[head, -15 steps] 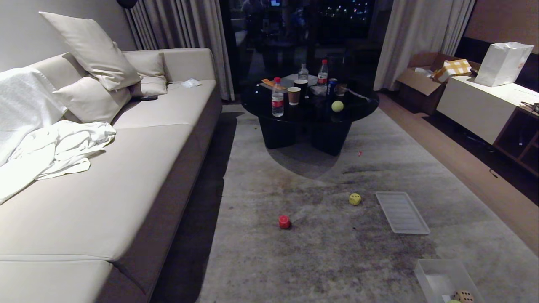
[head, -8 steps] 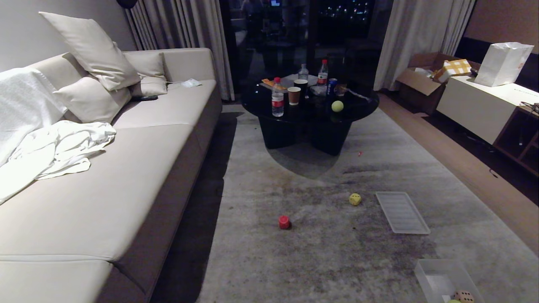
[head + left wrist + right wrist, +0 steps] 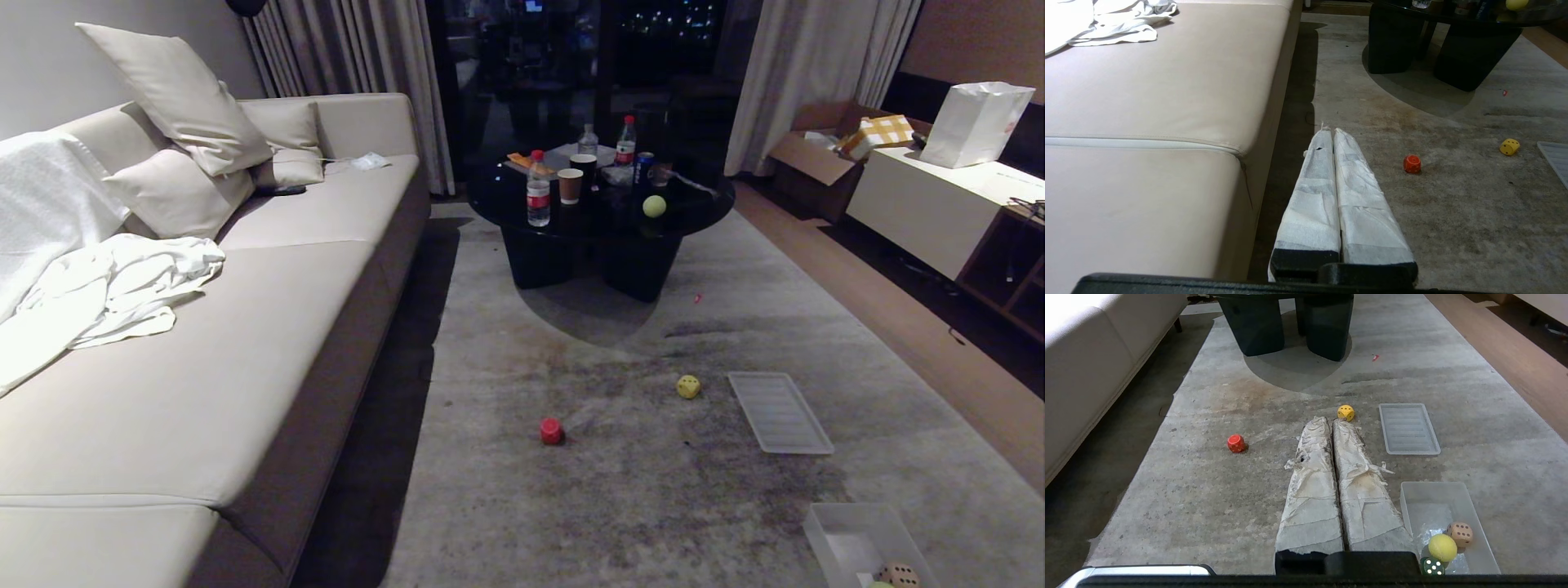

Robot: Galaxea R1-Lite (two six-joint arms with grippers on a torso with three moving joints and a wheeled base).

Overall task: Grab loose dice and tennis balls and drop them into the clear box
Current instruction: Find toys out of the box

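A red die [image 3: 552, 430] [image 3: 1412, 163] [image 3: 1236, 443] and a yellow die [image 3: 688, 386] [image 3: 1509, 147] [image 3: 1345, 413] lie loose on the grey rug. One tennis ball [image 3: 654, 206] rests on the black coffee table [image 3: 506, 196]. The clear box [image 3: 824, 531] [image 3: 1412, 498] stands on the rug at the near right, holding a tan die [image 3: 1459, 533], a tennis ball [image 3: 1442, 547] and a dark green die [image 3: 1431, 566]. My left gripper [image 3: 1329, 131] is shut and empty, parked near the sofa's edge. My right gripper [image 3: 1332, 421] is shut and empty, left of the box.
A beige sofa [image 3: 245, 327] with cushions and white cloth runs along the left. The flat ribbed lid [image 3: 779, 412] lies beside the yellow die. Bottles and cups stand on the coffee table. A low cabinet [image 3: 931, 204] and a cardboard box [image 3: 816, 155] line the right wall.
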